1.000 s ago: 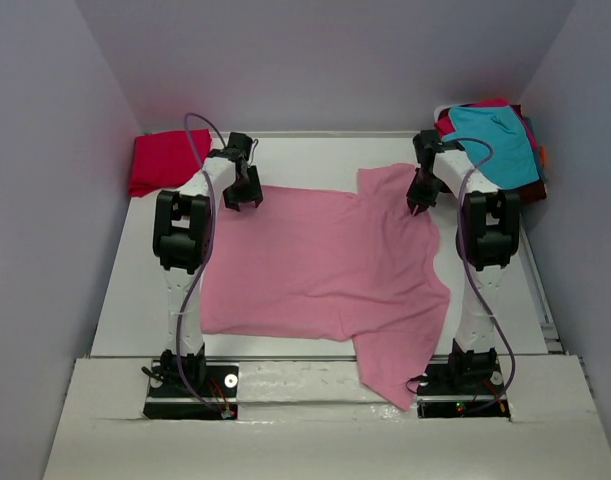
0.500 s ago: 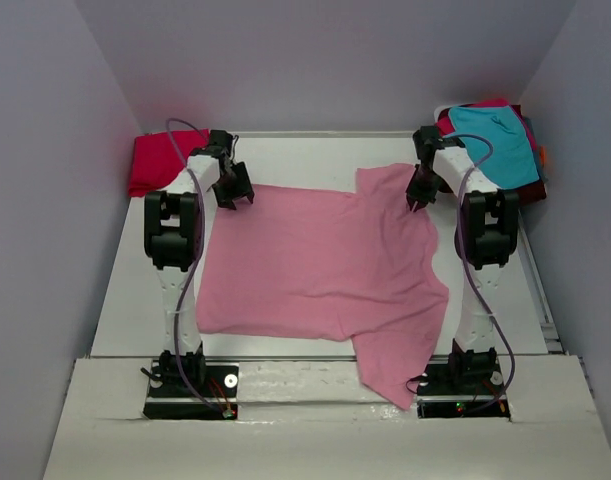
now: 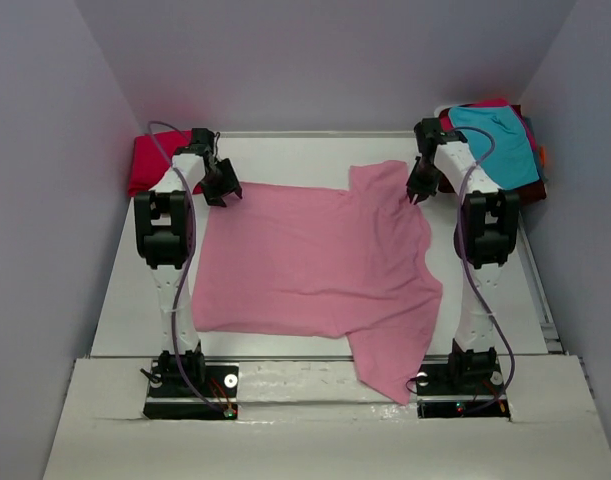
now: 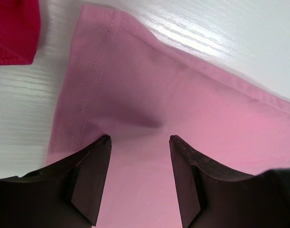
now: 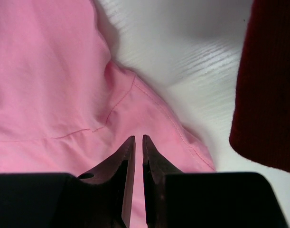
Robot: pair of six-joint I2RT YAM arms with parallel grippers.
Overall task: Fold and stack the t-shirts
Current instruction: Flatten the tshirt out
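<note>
A pink t-shirt point(image 3: 315, 260) covers the middle of the white bench point(image 3: 285, 160). Bare bench runs along the far edge and both sides. A folded red shirt point(image 3: 145, 170) fills the far left corner; a clothes pile point(image 3: 495, 140) fills the far right corner.

White links and black joint blocks are seen on the left arm point(image 3: 177, 300) and the right arm point(image 3: 475, 300). Purple cables point(image 3: 503, 345) are looped along both. Black base plates point(image 3: 185, 395) are noted below. The left tool point(image 4: 140, 140) and right tool point(image 5: 139, 137) are black, with dark wedge-shaped fingers point(image 4: 88, 175).
</note>
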